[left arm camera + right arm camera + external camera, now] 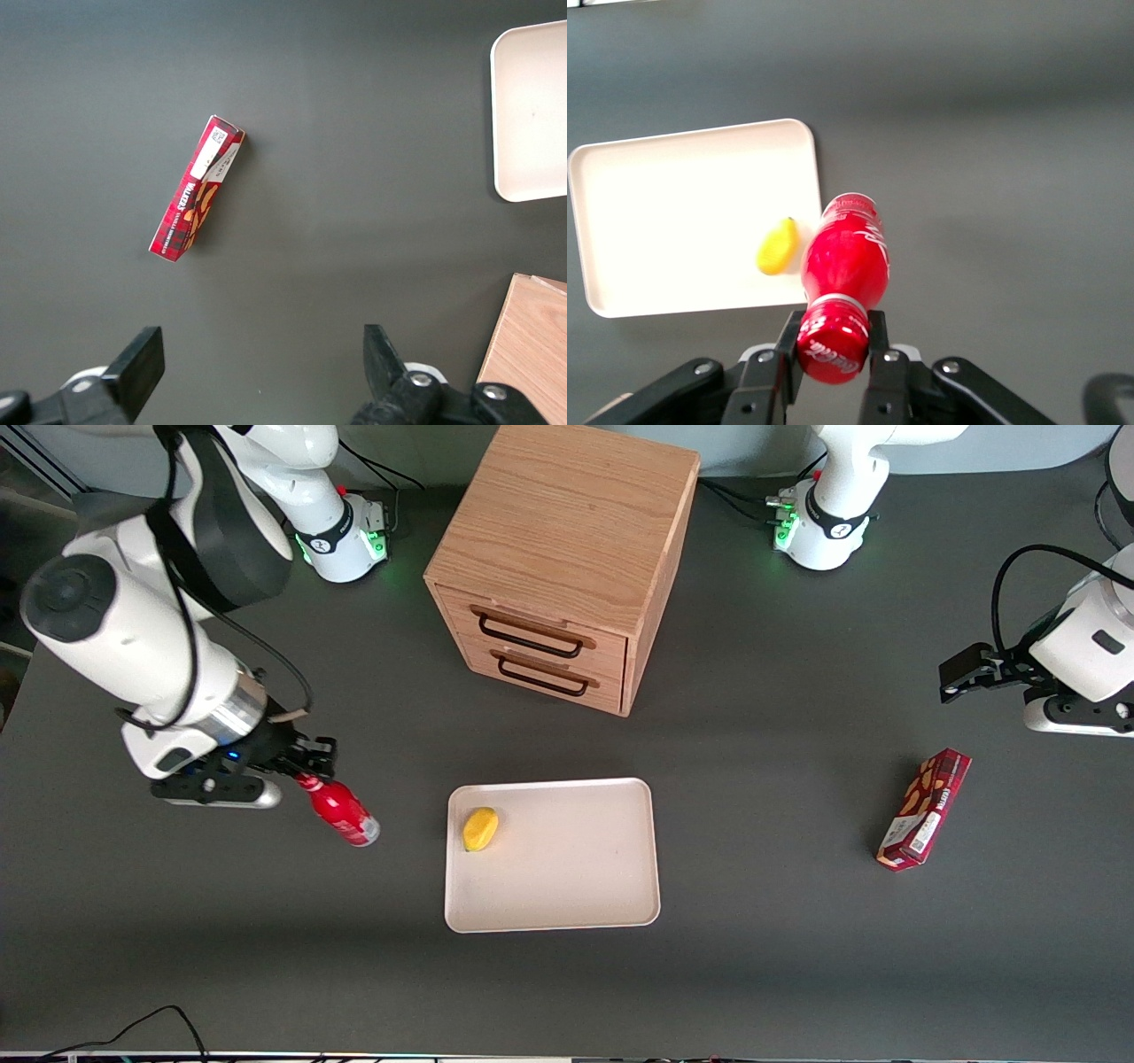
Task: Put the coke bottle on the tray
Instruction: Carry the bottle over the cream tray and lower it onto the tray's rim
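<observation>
The coke bottle [341,810] is all red with a red cap. My right gripper [306,778] is shut on its neck and cap, and holds it tilted above the dark table, beside the tray toward the working arm's end. In the right wrist view both fingers [878,336] press on the cap of the bottle [846,261]. The cream-white tray [576,877] lies flat in the middle of the table and also shows in the right wrist view [664,230]. A yellow fruit [480,829] lies in it, near the edge closest to the bottle.
A wooden two-drawer cabinet [567,558] stands farther from the front camera than the tray. A dark red snack box [924,809] lies toward the parked arm's end. The arm bases [341,531] stand either side of the cabinet.
</observation>
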Available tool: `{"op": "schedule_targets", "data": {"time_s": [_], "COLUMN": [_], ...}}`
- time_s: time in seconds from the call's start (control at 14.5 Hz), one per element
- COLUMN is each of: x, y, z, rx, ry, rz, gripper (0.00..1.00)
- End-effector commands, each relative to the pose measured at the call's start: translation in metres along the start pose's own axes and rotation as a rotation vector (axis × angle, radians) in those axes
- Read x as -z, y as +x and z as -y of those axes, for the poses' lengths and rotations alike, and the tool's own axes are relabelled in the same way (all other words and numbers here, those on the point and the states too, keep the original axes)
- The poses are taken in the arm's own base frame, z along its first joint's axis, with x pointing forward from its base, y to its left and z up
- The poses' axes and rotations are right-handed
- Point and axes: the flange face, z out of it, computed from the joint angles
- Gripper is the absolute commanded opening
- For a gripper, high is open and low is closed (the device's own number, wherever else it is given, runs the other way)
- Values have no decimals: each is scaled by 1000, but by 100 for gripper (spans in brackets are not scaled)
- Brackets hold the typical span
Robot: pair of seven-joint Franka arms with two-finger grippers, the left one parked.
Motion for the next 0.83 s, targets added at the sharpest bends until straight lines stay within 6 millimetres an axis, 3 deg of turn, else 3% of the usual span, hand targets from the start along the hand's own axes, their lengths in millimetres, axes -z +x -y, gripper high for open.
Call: {"op": "schedule_targets", "data": {"time_s": [0.0,0.34,0.76], "x": [-35,-99,-163], "y": [43,59,67], "z": [27,71,83], "rx": [-23,-20,-31], "ry": [23,1,39], "rz": [24,36,31], "gripper": [0,0,0]}}
